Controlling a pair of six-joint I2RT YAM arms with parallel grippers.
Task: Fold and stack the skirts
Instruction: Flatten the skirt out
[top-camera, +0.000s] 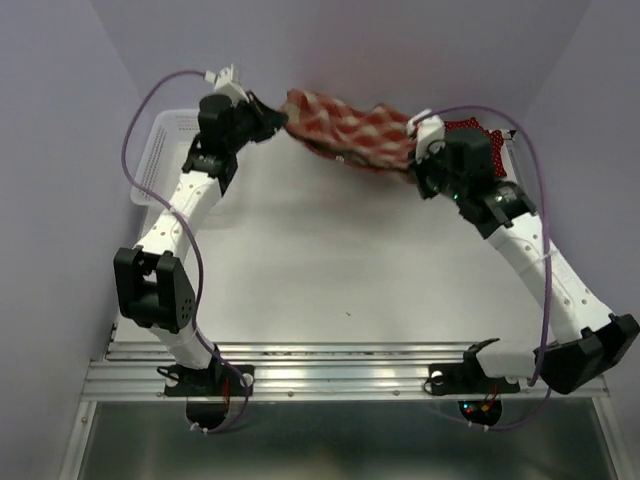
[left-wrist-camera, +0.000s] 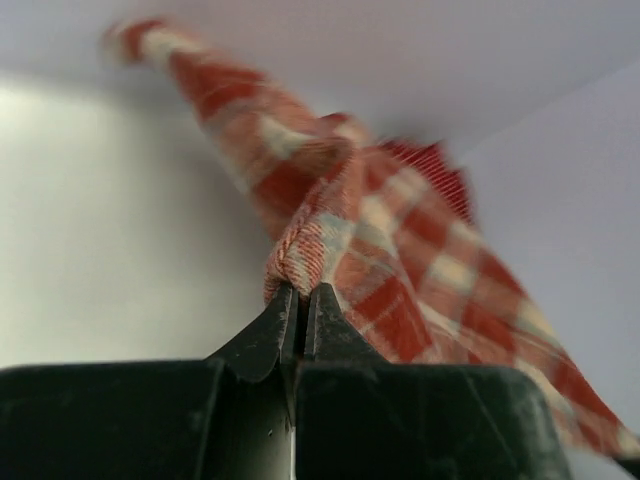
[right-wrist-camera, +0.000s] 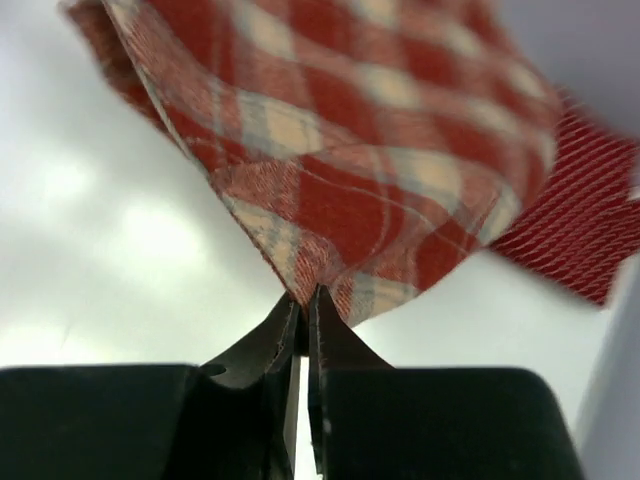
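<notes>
The red-and-cream plaid cloth (top-camera: 350, 128) hangs stretched between my two grippers above the far part of the table. My left gripper (top-camera: 281, 118) is shut on its left edge; the left wrist view shows the cloth (left-wrist-camera: 400, 260) bunched at the fingertips (left-wrist-camera: 300, 295). My right gripper (top-camera: 418, 135) is shut on its right corner, and the right wrist view shows the plaid (right-wrist-camera: 340, 150) pinched at the tips (right-wrist-camera: 303, 296). A dark red polka-dot cloth (top-camera: 480, 130) lies at the far right behind the right gripper; it also shows in the right wrist view (right-wrist-camera: 580, 240).
A white plastic lattice basket (top-camera: 160, 150) stands at the far left of the table, beside the left arm. Lilac walls close in on the left, back and right. A metal rail (top-camera: 330, 370) runs along the near edge by the arm bases.
</notes>
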